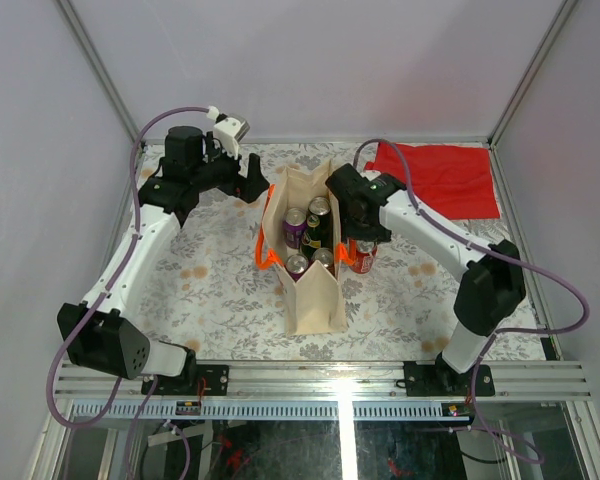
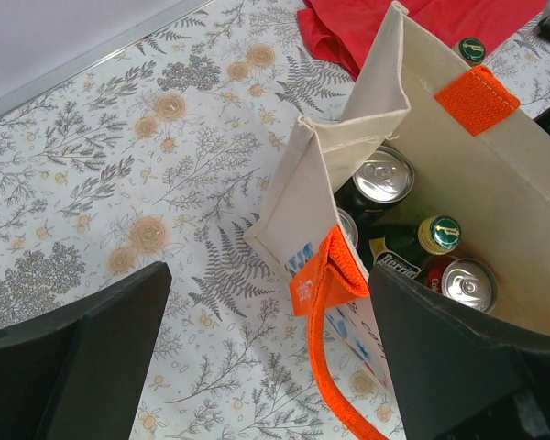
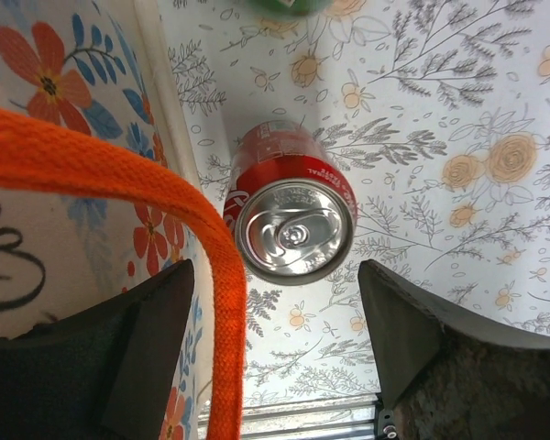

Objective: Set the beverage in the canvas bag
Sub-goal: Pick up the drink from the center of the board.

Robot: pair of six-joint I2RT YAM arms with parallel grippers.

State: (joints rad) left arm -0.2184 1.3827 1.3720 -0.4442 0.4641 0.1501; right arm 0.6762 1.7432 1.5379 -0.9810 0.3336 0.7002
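Note:
The beige canvas bag [image 1: 310, 270] stands open at the middle of the table, with orange handles [image 1: 265, 255] and several cans and a green-capped bottle [image 2: 438, 231] inside. A red soda can [image 1: 362, 258] stands upright on the table just right of the bag. My right gripper [image 1: 355, 238] is open above it. In the right wrist view the can [image 3: 293, 215] sits just ahead of the open gripper [image 3: 275, 339], and an orange handle [image 3: 119, 174] crosses beside the left finger. My left gripper [image 1: 252, 180] is open at the bag's far left corner, with a handle [image 2: 335, 275] beyond its fingers [image 2: 82, 357].
A flat red cloth [image 1: 445, 175] lies at the back right. A green-topped bottle [image 2: 470, 48] stands on the table beyond the bag. The bag's floral side [image 3: 46, 92] is close to my right gripper's left finger. The metal table rail [image 1: 330, 380] runs along the near edge.

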